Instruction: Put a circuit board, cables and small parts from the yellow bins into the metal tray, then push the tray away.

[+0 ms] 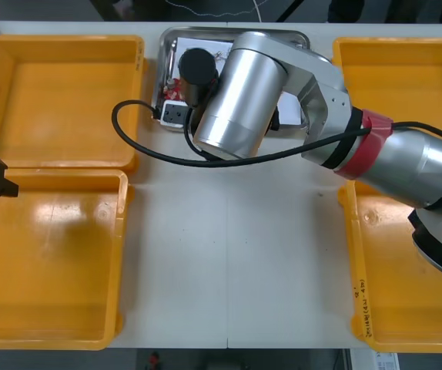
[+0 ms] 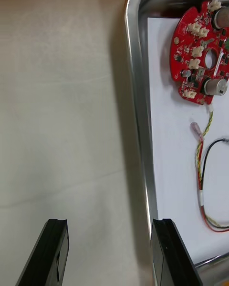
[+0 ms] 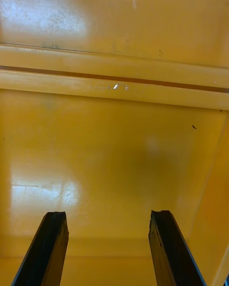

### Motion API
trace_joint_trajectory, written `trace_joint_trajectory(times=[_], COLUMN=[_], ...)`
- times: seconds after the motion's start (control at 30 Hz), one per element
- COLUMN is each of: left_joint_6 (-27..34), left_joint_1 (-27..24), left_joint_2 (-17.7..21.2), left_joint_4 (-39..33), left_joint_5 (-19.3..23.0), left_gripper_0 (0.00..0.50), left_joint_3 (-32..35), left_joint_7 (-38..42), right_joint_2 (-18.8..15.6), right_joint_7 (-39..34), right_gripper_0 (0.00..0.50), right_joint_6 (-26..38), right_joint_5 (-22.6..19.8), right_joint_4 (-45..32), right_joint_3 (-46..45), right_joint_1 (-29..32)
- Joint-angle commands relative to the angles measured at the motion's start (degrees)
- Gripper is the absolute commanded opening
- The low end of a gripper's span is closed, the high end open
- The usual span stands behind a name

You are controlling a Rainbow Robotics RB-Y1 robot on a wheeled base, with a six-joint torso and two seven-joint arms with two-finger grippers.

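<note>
Right fingers [image 2: 169, 257] wide apart, empty, perhaps touching metal tray [image 2: 138, 100], left fingers [image 3: 47, 252] apart

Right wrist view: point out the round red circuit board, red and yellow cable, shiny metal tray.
Round red circuit board [image 2: 198, 52], right wrist view, its middle.
Red and yellow cable [image 2: 208, 124], right wrist view, twisted stretch.
Metal tray [image 2: 139, 124], right wrist view, side rim.
</note>
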Motion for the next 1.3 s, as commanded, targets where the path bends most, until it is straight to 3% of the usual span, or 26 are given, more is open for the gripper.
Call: trace_joint_trajectory(times=[0.03, 0.37, 0.7, 0.87, 1.13, 1.3], left_joint_6=[0.3, 0.3, 0.3, 0.3, 0.3, 0.3], left_joint_1=[1.0, 1.0, 1.0, 1.0, 1.0, 1.0], left_joint_2=[2.5, 2.5, 2.5, 2.5, 2.5, 2.5], left_joint_4=[-1.7, -1.7, -1.7, -1.7, -1.7, -1.7], left_joint_5=[0.5, 0.5, 0.5, 0.5, 0.5, 0.5], left_gripper_0=[0.5, 0.5, 0.5, 0.5, 0.5, 0.5], left_joint_3=[1.6, 1.6, 1.6, 1.6, 1.6, 1.6], left_joint_7=[3.2, 3.2, 3.2, 3.2, 3.2, 3.2], right_joint_2=[-0.9, -1.0, -1.1, -4.7, -13.2, -16.7], right_joint_7=[0.7, -1.9, -13.8, -18.2, -24.4, -24.6], right_gripper_0=[0.5, 0.5, 0.5, 0.5, 0.5, 0.5], right_joint_6=[6.4, 24.1, 25.1, 25.1, 25.1, 25.1], right_joint_5=[0.3, 2.5, 1.3, -1.4, -9.3, -10.0], right_joint_4=[-7.7, -22.4, -33.6, -36.5, -36.6, -36.0], right_joint_3=[-8.2, -25.1, -42.7, -50.1, -63.5, -69.1], right_joint_1=[5.4, 18.7, 28.8, 33.9, 42.6, 47.3])
